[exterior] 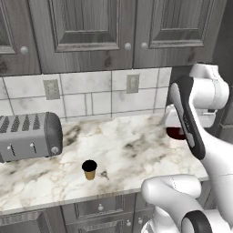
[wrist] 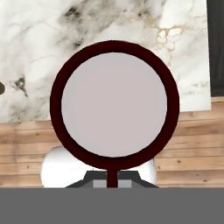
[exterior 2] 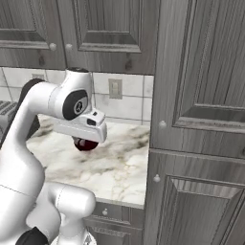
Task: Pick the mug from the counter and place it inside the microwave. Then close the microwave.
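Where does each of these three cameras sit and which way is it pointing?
Left base view: behind the arm's left, looking forward and down over the counter, toaster and paper cup; the white arm rises at lower right.
Right base view: behind the arm's right, facing the counter's end and tall cabinets; the arm rises at lower left.
Hand view: on the hand, looking straight down into the mug over counter and wood floor.
Shared: all three show the maroon mug and the marble counter.

A silver toaster (exterior: 28,135) and a paper cup (exterior: 89,169).
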Tool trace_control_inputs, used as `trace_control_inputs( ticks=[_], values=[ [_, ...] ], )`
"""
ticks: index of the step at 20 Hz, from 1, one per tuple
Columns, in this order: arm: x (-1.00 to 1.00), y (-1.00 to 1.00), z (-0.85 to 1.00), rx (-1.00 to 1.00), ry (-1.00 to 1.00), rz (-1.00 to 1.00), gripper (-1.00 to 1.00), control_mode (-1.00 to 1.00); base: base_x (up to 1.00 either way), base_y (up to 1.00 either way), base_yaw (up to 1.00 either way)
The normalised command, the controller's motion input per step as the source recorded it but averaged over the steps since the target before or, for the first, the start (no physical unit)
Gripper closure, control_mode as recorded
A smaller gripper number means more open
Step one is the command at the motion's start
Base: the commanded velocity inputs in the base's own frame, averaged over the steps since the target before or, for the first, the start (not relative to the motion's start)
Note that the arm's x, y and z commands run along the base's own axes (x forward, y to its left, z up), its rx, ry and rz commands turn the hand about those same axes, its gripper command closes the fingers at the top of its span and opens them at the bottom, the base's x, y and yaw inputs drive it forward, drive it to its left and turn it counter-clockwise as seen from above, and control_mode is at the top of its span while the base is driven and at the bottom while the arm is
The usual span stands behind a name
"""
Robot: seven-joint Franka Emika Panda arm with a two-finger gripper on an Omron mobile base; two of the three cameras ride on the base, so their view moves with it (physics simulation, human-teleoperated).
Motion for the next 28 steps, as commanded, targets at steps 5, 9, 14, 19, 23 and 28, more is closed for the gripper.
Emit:
trace_control_inputs(
  ticks=[5,9,14,19,23,28],
  values=[
    [-0.38,0.17,0.56,0.00,-0.05,0.03,1.00,-1.00,0.00,0.00,0.00],
    [-0.36,0.18,0.46,0.00,-0.08,0.04,1.00,-1.00,0.00,0.00,0.00],
    [-0.40,0.24,0.38,0.00,-0.09,0.05,1.00,-1.00,0.00,0.00,0.00],
    [-0.45,0.16,0.41,0.00,-0.11,0.04,1.00,-1.00,0.00,0.00,0.00],
    [-0.38,0.02,0.24,0.00,-0.13,0.03,1.00,-1.00,0.00,0.00,0.00],
    [-0.23,0.00,0.05,0.00,-0.09,0.01,1.00,-1.00,0.00,0.00,0.00]
  ],
)
